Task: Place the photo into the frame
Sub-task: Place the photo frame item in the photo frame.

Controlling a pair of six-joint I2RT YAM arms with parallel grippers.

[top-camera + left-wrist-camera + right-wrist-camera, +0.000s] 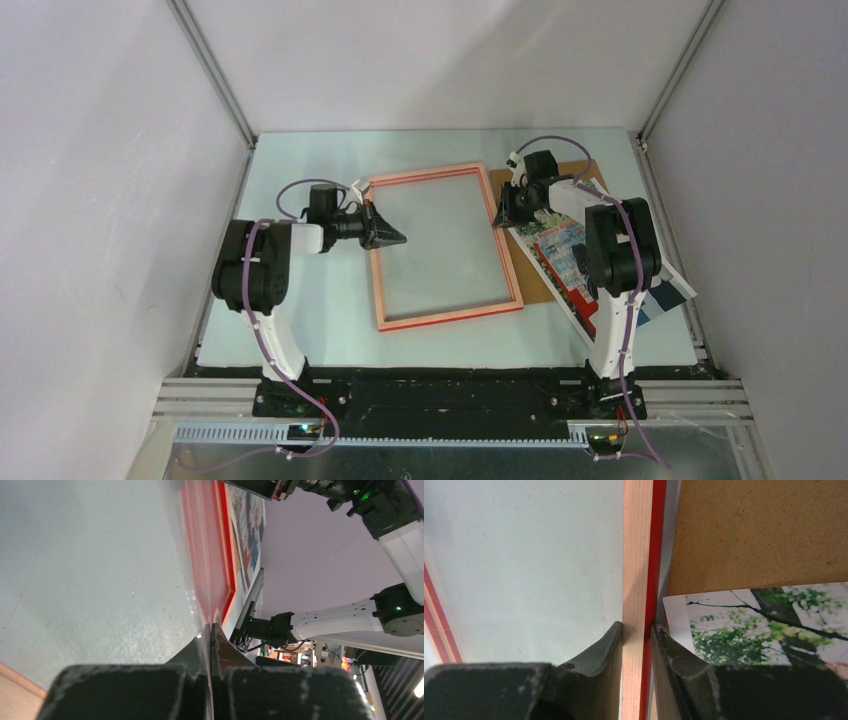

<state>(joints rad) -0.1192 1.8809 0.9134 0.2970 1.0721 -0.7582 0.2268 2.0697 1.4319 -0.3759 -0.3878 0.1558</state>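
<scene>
The frame (450,313) lies flat mid-table, pale back up with red edges. My right gripper (503,215) is at its right rail. In the right wrist view its fingers press both sides of that rail (636,555), so the gripper (638,626) is shut on it. My left gripper (395,238) is over the frame's left rail. In the left wrist view this gripper (211,627) is shut on the edge of a thin clear sheet (197,605), with the red frame (207,545) behind it. The photo (560,250) lies picture up to the right, partly under my right arm. Its corner (764,625) shows beside the right fingers.
A brown backing board (535,285) lies under the photo, right of the frame, and fills the upper right of the right wrist view (764,530). Grey walls with metal posts close in the table on three sides.
</scene>
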